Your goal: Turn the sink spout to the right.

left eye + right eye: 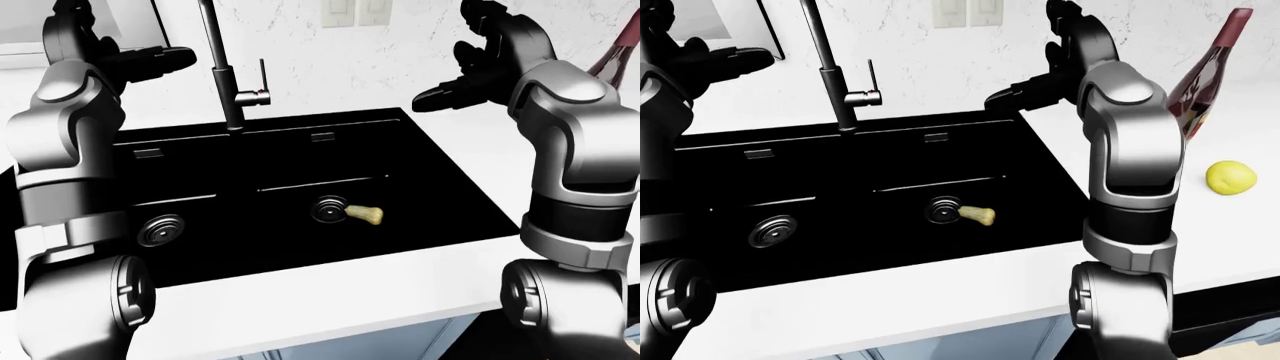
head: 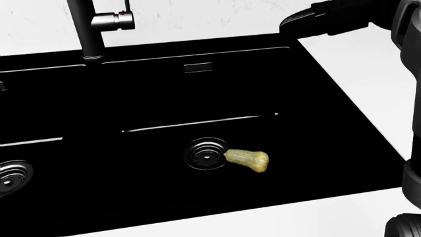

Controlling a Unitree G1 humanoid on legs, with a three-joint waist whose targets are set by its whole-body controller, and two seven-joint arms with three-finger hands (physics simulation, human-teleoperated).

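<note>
Hands hover open: left hand (image 1: 150, 60) at ten o'clock, right hand (image 1: 455, 90) at two. Tall black metal sink spout (image 1: 222, 71) stands ungripped at eleven, above the black double-basin sink (image 1: 440, 172). No lettering is legible.

Both arms are built of smooth, rounded silver-grey metal shells joined by black segments, with large dark disc-shaped joint housings at the lower ends. The black three-fingered left hand (image 1: 150, 61) and black three-fingered right hand (image 1: 462, 81) are matte, with blunt tapered fingers. No cables, screws or markings can be made out.
</note>
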